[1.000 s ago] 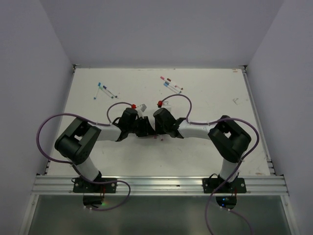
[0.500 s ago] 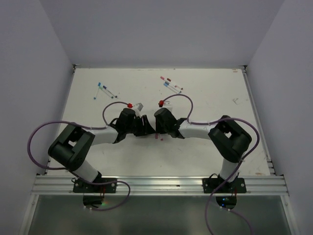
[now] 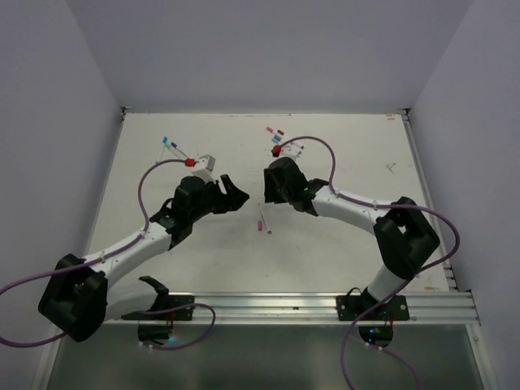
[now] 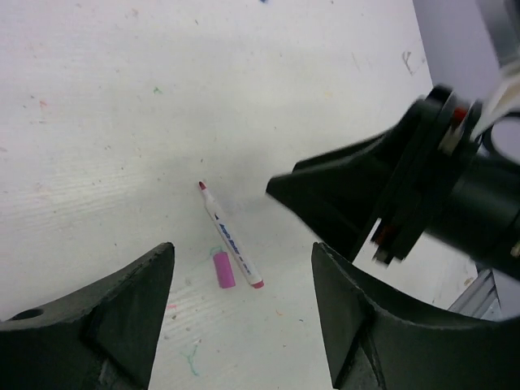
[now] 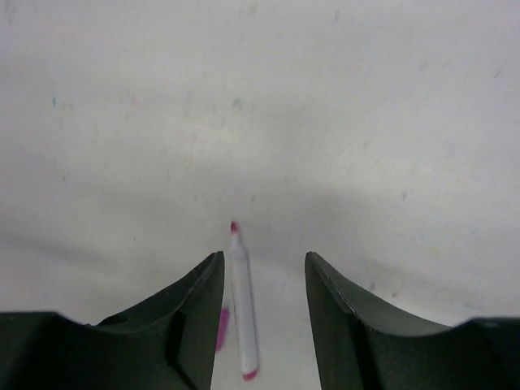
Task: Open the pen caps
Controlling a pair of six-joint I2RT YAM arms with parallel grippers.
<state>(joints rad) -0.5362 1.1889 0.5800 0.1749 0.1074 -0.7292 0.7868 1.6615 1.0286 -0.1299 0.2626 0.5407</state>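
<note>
Pen cap (image 4: 223,270), pink, lies beside its pen (image 4: 231,237) on the worktop (image 4: 122,97), below the released left hand (image 4: 242,252) and right hand (image 5: 264,258).

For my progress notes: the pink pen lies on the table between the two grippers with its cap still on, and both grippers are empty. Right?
No, the cap is off: the left wrist view shows the pink cap lying beside the pink pen, whose tip is bare. The rest holds: the pen lies between the left gripper and the right gripper, both empty.
</note>
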